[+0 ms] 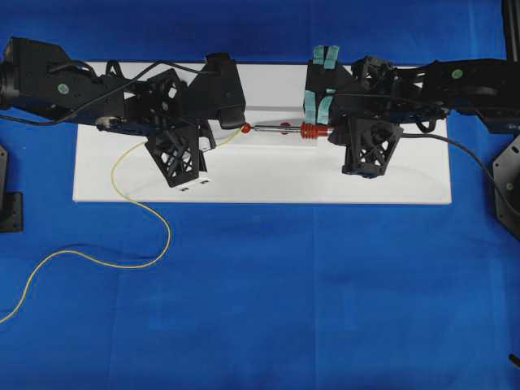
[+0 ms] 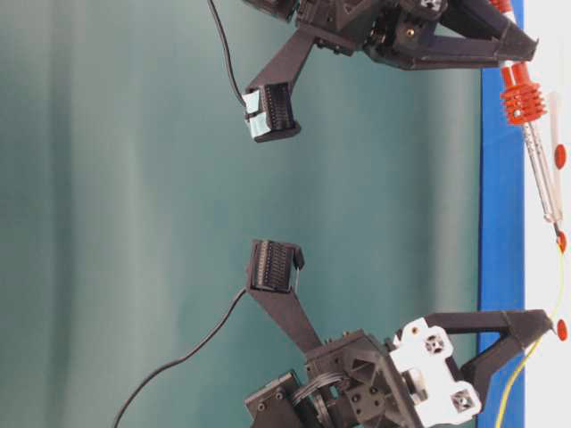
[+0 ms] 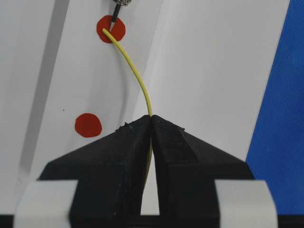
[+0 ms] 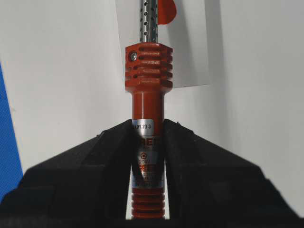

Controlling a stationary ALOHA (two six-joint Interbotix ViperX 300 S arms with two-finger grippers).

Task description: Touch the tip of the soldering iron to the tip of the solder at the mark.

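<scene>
My left gripper [image 3: 152,118] is shut on the solder [image 3: 137,78], a thin yellow wire that curves up to a red round mark [image 3: 111,29] on the white board. The solder's end lies on that mark, and the dark tip of the soldering iron [image 3: 114,19] meets it there. My right gripper [image 4: 148,124] is shut on the soldering iron [image 4: 148,71] by its red-orange handle, with the silver shaft pointing away. From overhead the iron [image 1: 286,128] lies level between the two grippers, its tip at the mark [image 1: 245,128]. The solder [image 1: 142,207] trails off the board onto the blue cloth.
The white board [image 1: 260,175] lies on a blue cloth [image 1: 325,292]. A second red mark [image 3: 88,125] sits nearer my left gripper, and another [image 4: 166,10] shows beside the iron's shaft. The iron's black cord [image 1: 467,154] runs off to the right.
</scene>
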